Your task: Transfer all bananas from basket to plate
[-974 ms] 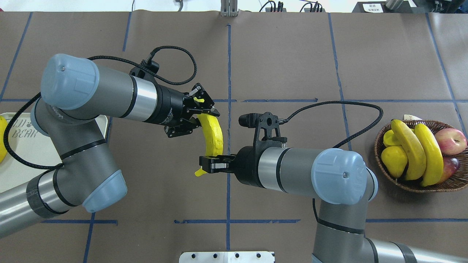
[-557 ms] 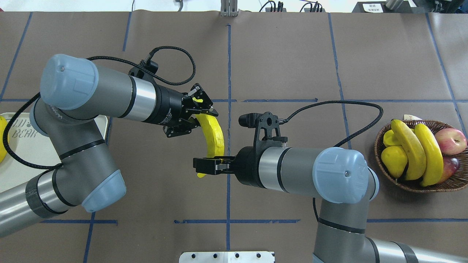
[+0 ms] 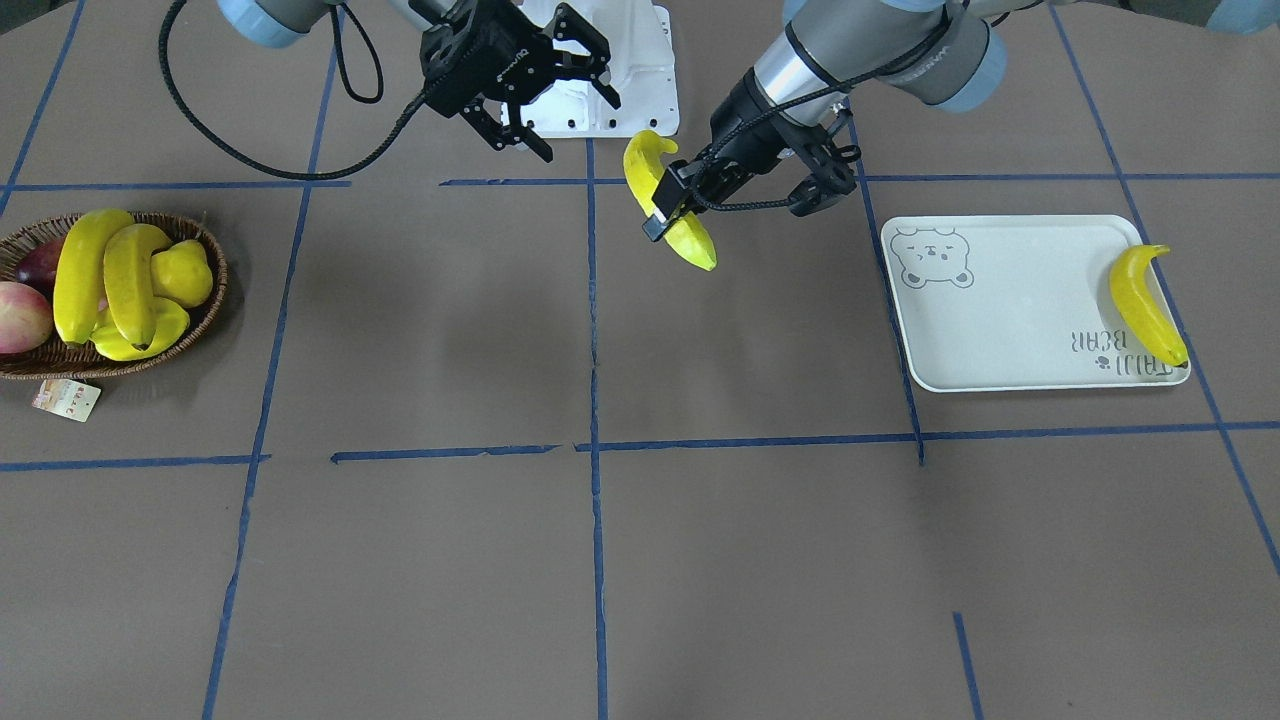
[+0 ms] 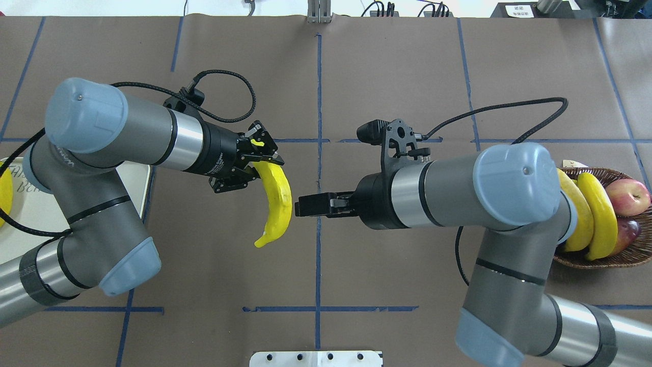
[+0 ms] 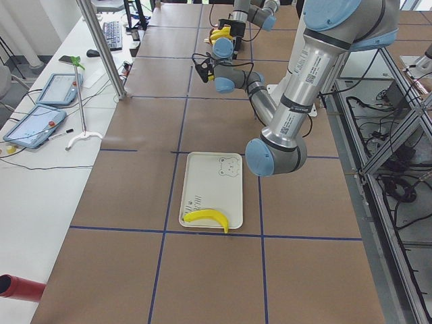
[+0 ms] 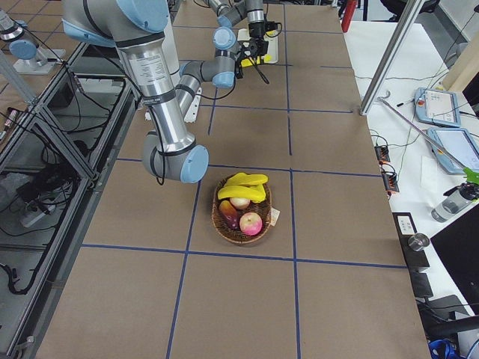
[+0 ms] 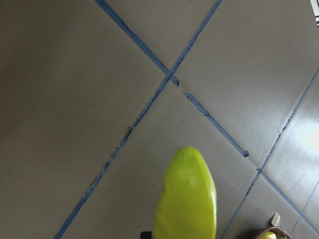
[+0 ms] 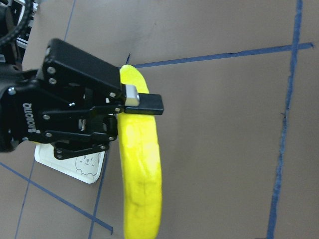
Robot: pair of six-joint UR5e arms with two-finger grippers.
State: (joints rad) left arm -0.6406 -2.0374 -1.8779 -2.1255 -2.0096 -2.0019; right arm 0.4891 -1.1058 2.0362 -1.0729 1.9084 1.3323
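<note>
Brown table (image 3: 400, 560), blue tape (image 3: 596, 520) grid, bears plate (image 3: 1000, 300); tablets (image 5: 32, 126) on side desk (image 5: 27, 202)

The counter (image 4: 407, 76) is covered with brown paper, and blue tape lines (image 4: 318, 92) divide it into big squares. A white metal panel (image 4: 316, 358) with holes lies at its near edge in the overhead view. Along the far side stands a long white desk (image 5: 27, 202); on it are two tablets (image 5: 59, 88), a keyboard (image 5: 111, 35) and a bottle (image 6: 458, 200). A shiny pole (image 5: 102, 50) rises between desk and counter. On the opposite side there is a metal frame (image 6: 52, 120), and black cables (image 6: 34, 179) hang under it. The light is even and soft, with weak shadows.
</note>
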